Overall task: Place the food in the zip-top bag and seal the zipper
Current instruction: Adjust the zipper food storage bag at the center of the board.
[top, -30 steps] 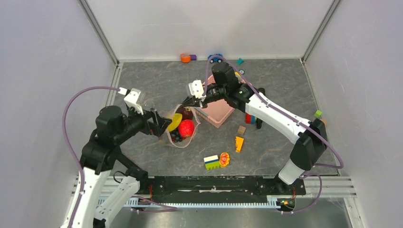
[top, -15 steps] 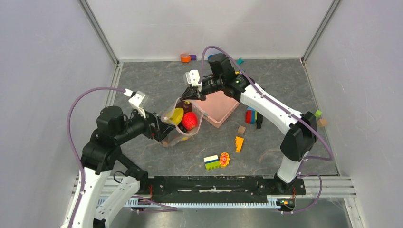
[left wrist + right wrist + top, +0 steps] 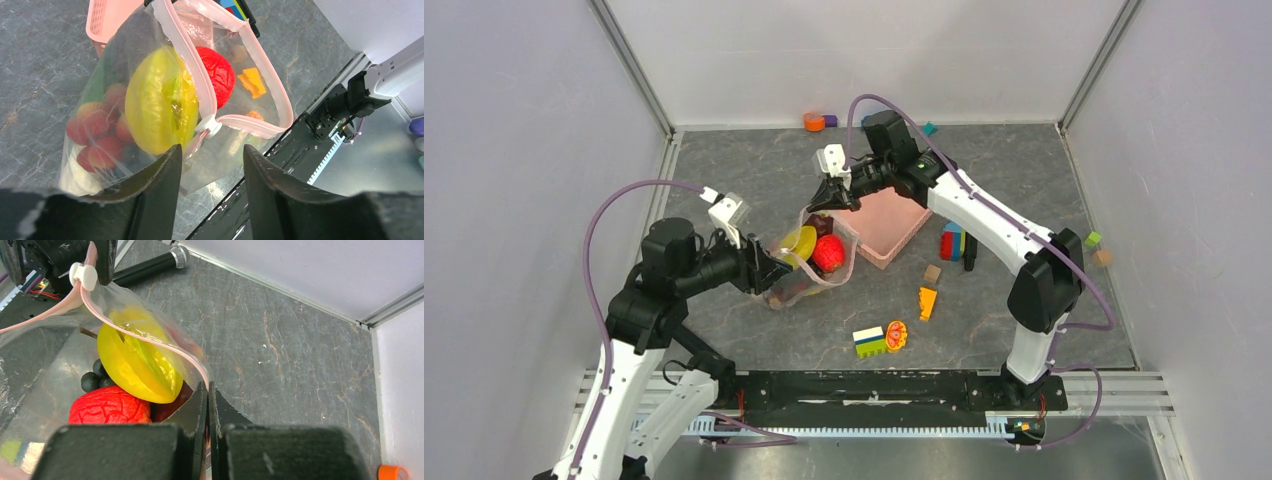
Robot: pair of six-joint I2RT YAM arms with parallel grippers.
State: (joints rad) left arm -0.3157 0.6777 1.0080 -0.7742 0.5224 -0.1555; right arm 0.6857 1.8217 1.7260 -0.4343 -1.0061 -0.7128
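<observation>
The clear zip-top bag hangs tilted between my two grippers, its mouth gaping. Inside are a yellow star fruit, a red ball-like fruit, small round red-yellow fruits and dark berries. My right gripper is shut on the pink zipper strip at the bag's far end and holds it up. My left gripper is open at the bag's near end, its fingers either side of the clear corner, just below the white slider.
The pink lattice basket stands just right of the bag. Coloured blocks, an orange wedge and a green-yellow block lie to the right and front. Small toys sit by the back wall.
The right gripper has lifted the bag's far end up and back, tilting the bag off the table. The left gripper has stayed near the slider end.
</observation>
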